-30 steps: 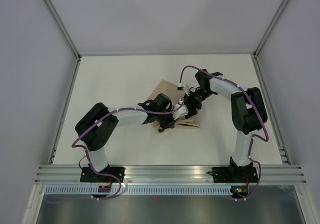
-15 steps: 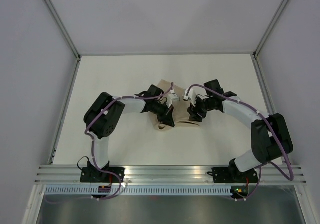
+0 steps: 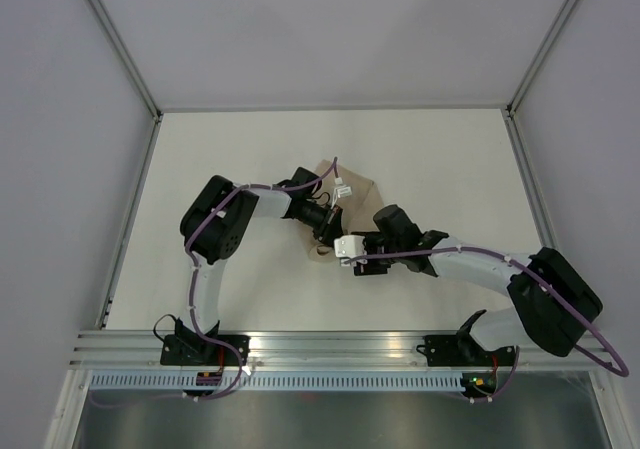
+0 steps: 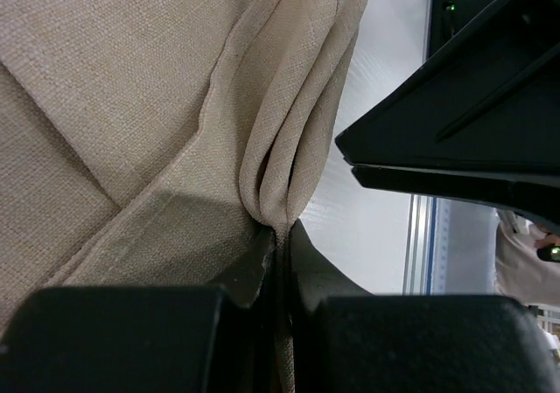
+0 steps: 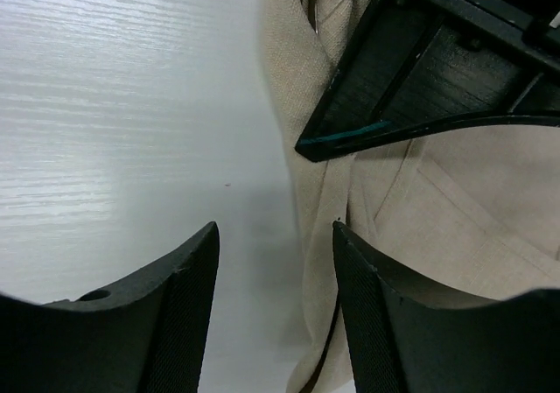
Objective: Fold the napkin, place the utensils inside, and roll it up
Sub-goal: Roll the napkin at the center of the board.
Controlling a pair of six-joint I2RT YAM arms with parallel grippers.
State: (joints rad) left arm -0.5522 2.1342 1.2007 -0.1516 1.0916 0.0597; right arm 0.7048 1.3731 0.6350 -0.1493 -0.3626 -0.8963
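Observation:
The tan napkin (image 3: 356,183) lies folded and bunched mid-table, mostly under both arms. My left gripper (image 3: 327,231) is shut on a raised fold of the napkin (image 4: 131,104); the cloth runs up out of its jaws (image 4: 282,246). My right gripper (image 3: 345,261) is open and low at the napkin's near edge. In the right wrist view it (image 5: 276,235) straddles the cloth's edge (image 5: 455,200), with bare table on its left side. The left gripper (image 5: 420,78) shows just beyond it. No fork is in view.
The white table (image 3: 230,159) is walled by metal rails at the back and sides (image 3: 330,109). The arm-base rail (image 3: 340,347) runs along the near edge. The two grippers are very close together; the right gripper's body (image 4: 464,139) fills the left wrist view's right side.
My right arm has swung round toward the napkin's near edge, with its elbow now low at the right. My left gripper has stayed on the cloth, shifting slightly.

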